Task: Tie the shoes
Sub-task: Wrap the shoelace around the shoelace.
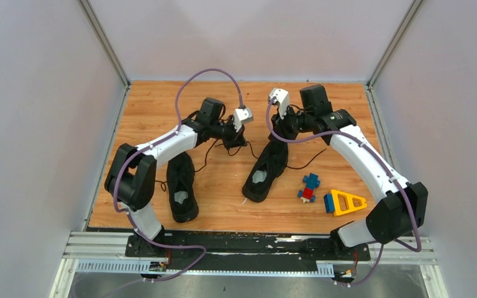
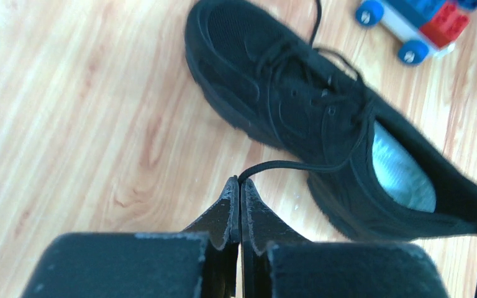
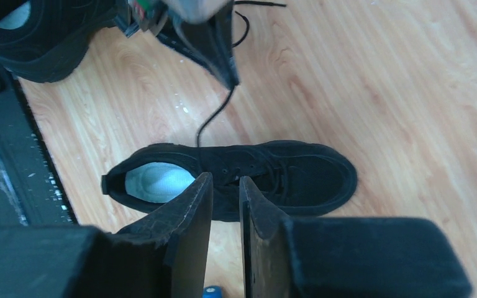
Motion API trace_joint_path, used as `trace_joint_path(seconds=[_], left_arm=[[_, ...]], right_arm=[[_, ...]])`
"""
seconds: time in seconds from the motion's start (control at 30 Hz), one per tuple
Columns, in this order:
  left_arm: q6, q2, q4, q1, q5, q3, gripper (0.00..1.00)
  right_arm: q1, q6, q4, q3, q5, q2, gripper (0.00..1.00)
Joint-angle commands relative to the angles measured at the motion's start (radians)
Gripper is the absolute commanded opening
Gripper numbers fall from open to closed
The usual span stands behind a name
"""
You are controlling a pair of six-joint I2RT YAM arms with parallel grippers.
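The right-hand shoe [image 1: 267, 169] is laid near the middle of the wooden table [image 1: 155, 105], with its toe angled toward the far side and its pale insole exposed. The left-hand shoe [image 1: 182, 186] is set well apart from it, alongside the left arm [image 1: 161, 146], and is pointed the same way.

A thin black lace [image 2: 286, 165] is drawn out sideways from the eyelet area of the right-hand shoe [image 2: 298, 105]. It is pinched partway along at the tips of the left tool [image 2: 241, 184], whose jaws are clenched together on it. In the right wrist view, this lace [image 3: 214, 118] is seen running in a slight curve from the left tool [image 3: 220, 49] down to the collar of the shoe [image 3: 286, 171].

The right tool [image 3: 225, 183] is held above the laced middle of the same shoe. Its jaws are parted by a narrow gap, and nothing is seen between them. From overhead, the left tool [image 1: 236, 141] is placed just left of the shoe's toe and the right tool [image 1: 279, 127] over it.

A blue and red toy car [image 1: 309, 187] is found near the shoe's right side. A yellow triangular block [image 1: 346, 202] is set just beyond the car, toward the right arm.
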Motion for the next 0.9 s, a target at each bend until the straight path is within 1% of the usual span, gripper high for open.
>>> trace_joint_path(seconds=[0.0, 0.1, 0.23, 0.33, 0.5, 0.67, 0.87], left_arm=[[-0.252, -0.029, 0.133, -0.002, 0.101, 0.058, 0.00], [-0.343, -0.009, 0.181, -0.006, 0.131, 0.065, 0.00], [-0.417, 0.010, 0.258, -0.011, 0.171, 0.056, 0.00], [-0.446, 0.021, 0.300, -0.019, 0.190, 0.057, 0.00], [-0.460, 0.035, 0.309, -0.035, 0.208, 0.069, 0.00], [-0.458, 0.040, 0.305, -0.041, 0.212, 0.066, 0.00], [-0.460, 0.037, 0.303, -0.043, 0.216, 0.066, 0.00]], right_arm=[[-0.032, 0.119, 0.045, -0.020, -0.135, 0.032, 0.25], [-0.070, 0.177, 0.072, -0.043, -0.221, 0.058, 0.27], [-0.096, 0.228, 0.080, -0.030, -0.308, 0.110, 0.31], [-0.102, 0.260, 0.092, -0.024, -0.368, 0.138, 0.33], [-0.109, 0.313, 0.129, -0.025, -0.428, 0.172, 0.33], [-0.108, 0.336, 0.155, -0.015, -0.441, 0.197, 0.33], [-0.108, 0.339, 0.160, -0.007, -0.422, 0.217, 0.32]])
